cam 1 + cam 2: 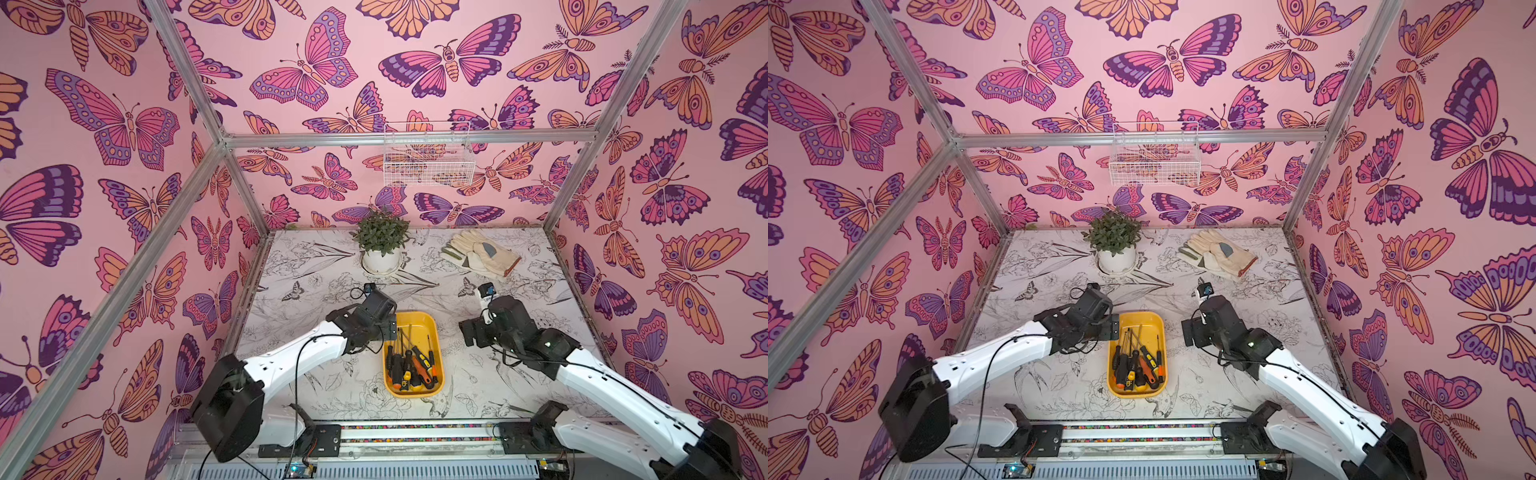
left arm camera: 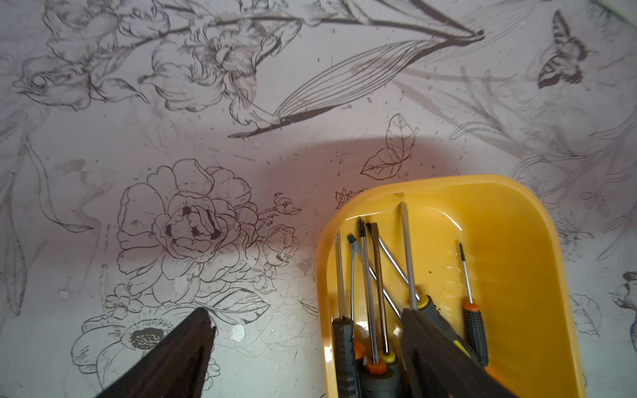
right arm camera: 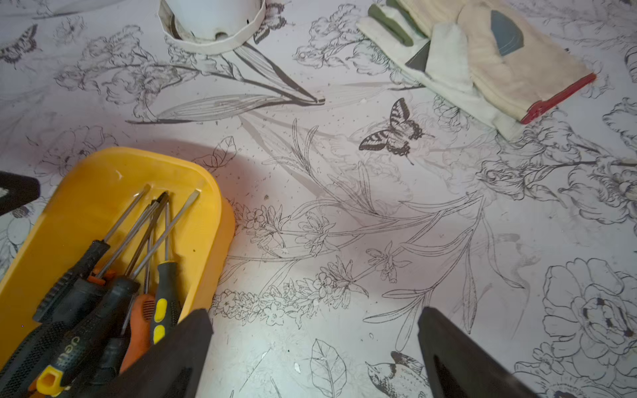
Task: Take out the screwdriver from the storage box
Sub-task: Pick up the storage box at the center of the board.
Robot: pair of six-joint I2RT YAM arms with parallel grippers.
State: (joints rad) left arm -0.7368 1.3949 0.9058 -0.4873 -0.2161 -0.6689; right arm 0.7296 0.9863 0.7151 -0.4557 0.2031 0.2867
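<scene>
No screwdriver point(image 2: 475, 330) out yet: all lie in the box point(image 2: 517, 241), left fingers point(image 2: 186, 351) spread astride its rim, right fingers point(image 3: 458, 355) spread over table point(image 3: 344, 172), nothing grasped.

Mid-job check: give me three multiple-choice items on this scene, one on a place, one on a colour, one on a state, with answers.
1. The screwdrivers lie: A in the wire basket; B in the storage box; C on the glove.
2. The plant pot is: A white; B yellow; C black.
3. The left gripper is: A shut on a screwdriver; B shut, empty; C open.
Answers: B, handles and shafts sit inside its yellow rim; A, its wall is plain white; C, its fingers stand wide apart, one over the box.
</scene>
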